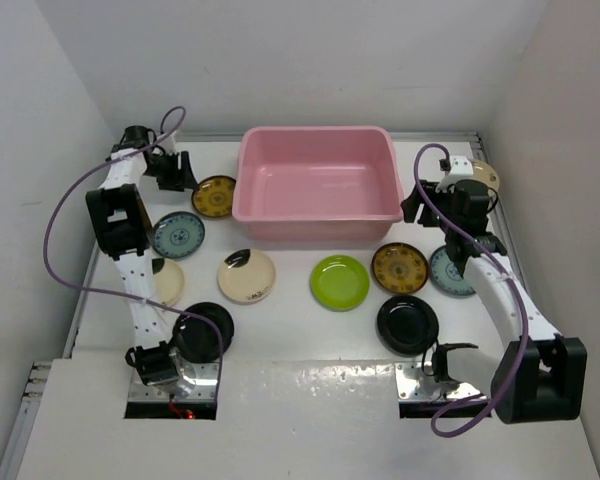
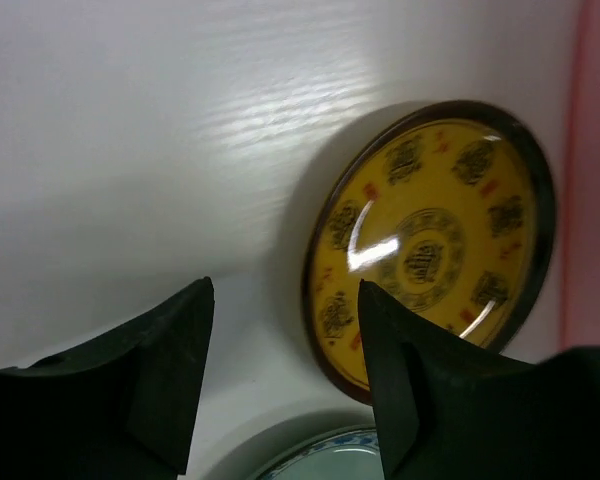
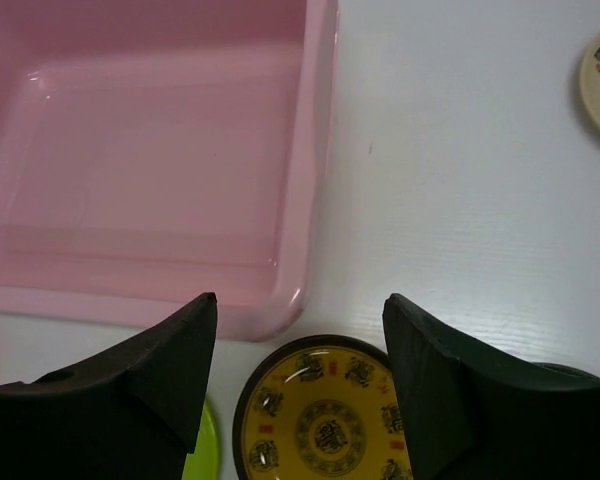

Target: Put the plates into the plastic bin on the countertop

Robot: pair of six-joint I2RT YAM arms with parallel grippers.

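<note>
Plates point(image 1: 340, 282) are seen from above spread over the bench point(image 1: 300, 340), none yet in the pink bin point(image 1: 315, 225). The left tool point(image 1: 177, 172) is poised just left of the left yellow plate point(image 1: 215, 196), which lies beside the bin's left wall. The right tool point(image 1: 417, 207) hangs by the bin's right wall, farther back than the right yellow plate point(image 1: 399, 267).

At the left wrist, the left tool point(image 2: 285, 330) is shown wide open and empty. The left yellow plate point(image 2: 430, 245) is offset to the right of the gap, so a rightward shift is judged necessary.

At the right wrist, the right tool point(image 3: 300, 320) is likewise spread with nothing held. The right yellow plate point(image 3: 320, 420) is centred near its jaws, and the bin point(image 3: 305, 180) lies beyond.
</note>
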